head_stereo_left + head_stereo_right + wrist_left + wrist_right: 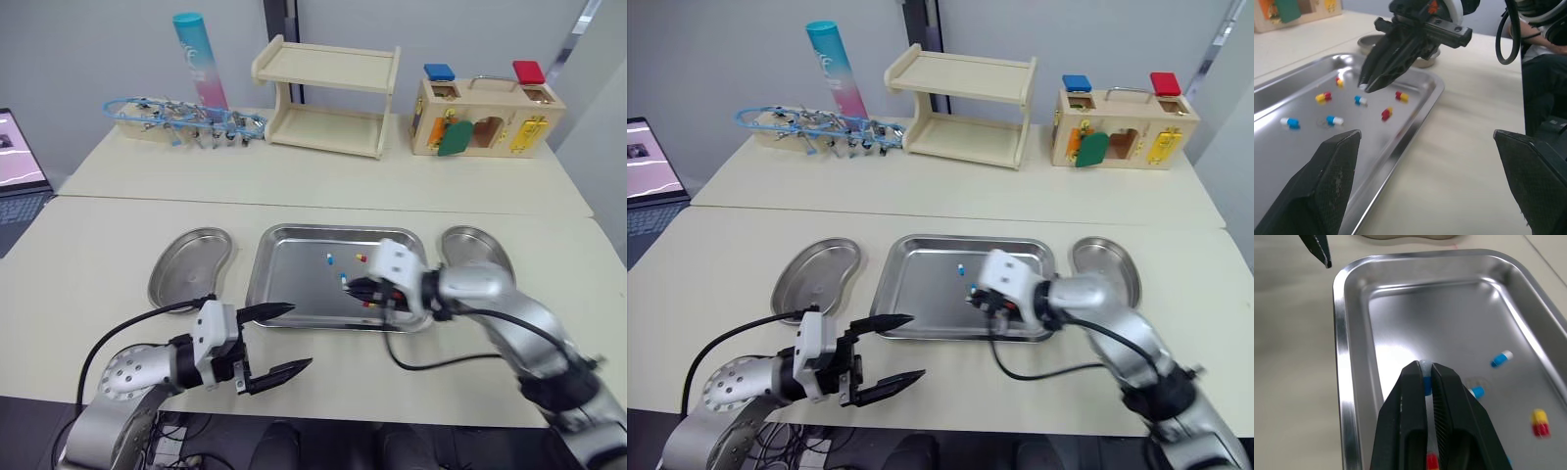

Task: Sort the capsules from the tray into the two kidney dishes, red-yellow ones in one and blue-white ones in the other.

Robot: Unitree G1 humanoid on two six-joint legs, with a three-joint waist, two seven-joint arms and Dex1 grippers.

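A steel tray (294, 279) lies mid-table with several loose capsules in it, red-yellow ones (1323, 97) and blue-white ones (1334, 120). My right gripper (351, 290) hangs low over the tray's right half. It is shut on a blue-white capsule (1425, 382), whose white end (1362, 86) sticks out of the tips. My left gripper (300, 336) is wide open and holds nothing, hovering just before the tray's front left edge. The left kidney dish (191, 264) and the right kidney dish (477, 253) flank the tray.
On the far table stand a wooden shelf (328, 98), a wooden lock box (485, 117), a tall tube (199, 59) and a rack of clips (181, 119). A laptop (20, 166) sits at the far left.
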